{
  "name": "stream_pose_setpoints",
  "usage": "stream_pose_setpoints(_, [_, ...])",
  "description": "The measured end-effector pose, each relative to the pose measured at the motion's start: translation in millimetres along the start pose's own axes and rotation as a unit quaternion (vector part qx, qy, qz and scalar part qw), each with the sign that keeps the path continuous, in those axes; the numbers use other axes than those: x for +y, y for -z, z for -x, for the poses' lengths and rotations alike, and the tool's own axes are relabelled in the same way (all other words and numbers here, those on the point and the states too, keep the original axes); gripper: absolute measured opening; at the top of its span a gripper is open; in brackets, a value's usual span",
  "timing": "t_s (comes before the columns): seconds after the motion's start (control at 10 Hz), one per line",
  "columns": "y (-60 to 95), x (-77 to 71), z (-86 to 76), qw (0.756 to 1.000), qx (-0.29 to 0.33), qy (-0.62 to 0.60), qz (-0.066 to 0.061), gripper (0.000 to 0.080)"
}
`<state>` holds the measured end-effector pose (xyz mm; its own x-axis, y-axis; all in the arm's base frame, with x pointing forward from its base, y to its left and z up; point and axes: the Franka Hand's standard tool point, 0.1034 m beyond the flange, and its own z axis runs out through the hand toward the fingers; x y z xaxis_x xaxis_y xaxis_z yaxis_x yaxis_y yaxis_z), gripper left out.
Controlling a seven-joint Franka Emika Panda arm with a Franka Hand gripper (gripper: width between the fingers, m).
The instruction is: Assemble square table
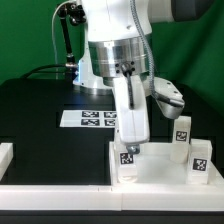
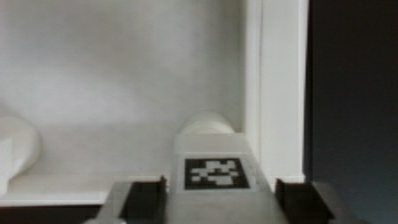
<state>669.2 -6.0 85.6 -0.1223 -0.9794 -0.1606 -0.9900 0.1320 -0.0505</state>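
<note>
The hand pinches a white leg with a black tag, holding it upright at the corner of the white slab. The slab, with a raised rim, lies on the black desk; two more tagged legs stand on it.
</note>
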Motion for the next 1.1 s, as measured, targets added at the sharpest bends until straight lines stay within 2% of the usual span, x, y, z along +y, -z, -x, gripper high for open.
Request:
stream_pose_setpoints(0.1, [0.3, 0.3, 0.2, 1.0, 0.0, 0.01, 0.0, 0.0291])
stream_pose_setpoints(0.2, [0.5, -0.2, 1.1, 0.999, 0.003, 0.037, -0.002, 0.0377])
stream_pose_setpoints(0.3, [3.8, -3.0, 9.2, 0.992, 0.027, 0.12, -0.025, 0.0511])
stream_pose_setpoints(0.4, [6.0, 5.0, 19.7, 0.984, 0.037, 0.174, -0.015, 0.0511])
stream_pose_setpoints(0.5, [7.3, 7.9, 23.1, 0.969, 0.043, 0.242, -0.008, 0.0627])
stream_pose_setpoints(0.8, [4.8, 7.8, 17.6, 0.942, 0.045, 0.333, -0.002, 0.0648])
stream_pose_setpoints(1.0, [3.0, 4.9, 5.7, 0.888, 0.057, 0.456, -0.006, 0.0649])
stream_pose_setpoints(1.1, [-2.4, 7.1, -4.9, 0.88, 0.06, 0.472, -0.011, 0.0649])
